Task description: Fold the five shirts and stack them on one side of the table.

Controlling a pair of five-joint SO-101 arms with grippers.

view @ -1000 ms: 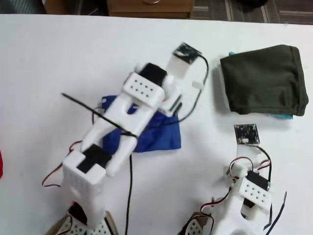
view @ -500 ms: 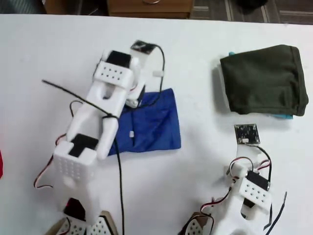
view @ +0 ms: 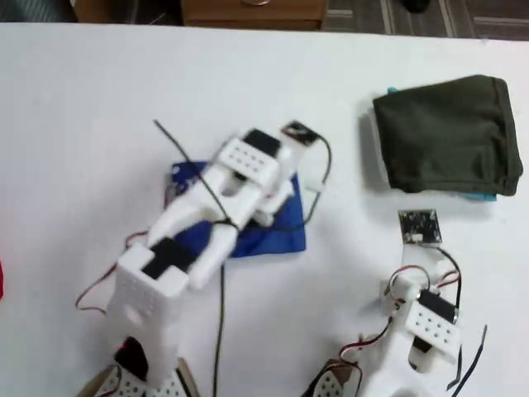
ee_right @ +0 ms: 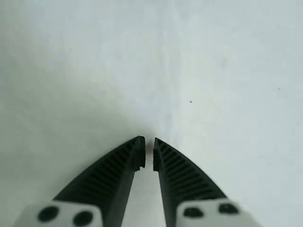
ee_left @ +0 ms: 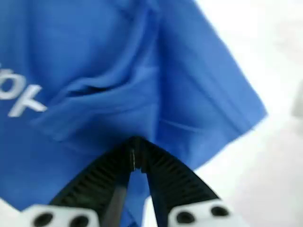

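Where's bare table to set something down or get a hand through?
Widest: far-left white table, between its far edge and the folded blue shirt. Also the lane between the blue shirt and the folded dark green shirt. Crowded: near edge, left arm over the blue shirt, right arm beside.

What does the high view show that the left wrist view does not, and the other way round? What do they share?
The high view adds the folded dark green shirt on the right side of the table, and the right arm near the front edge. The left wrist view adds the white print and the creases on the blue shirt, with the left gripper, tips together, at the cloth. Shared: the blue shirt lying on the white table.
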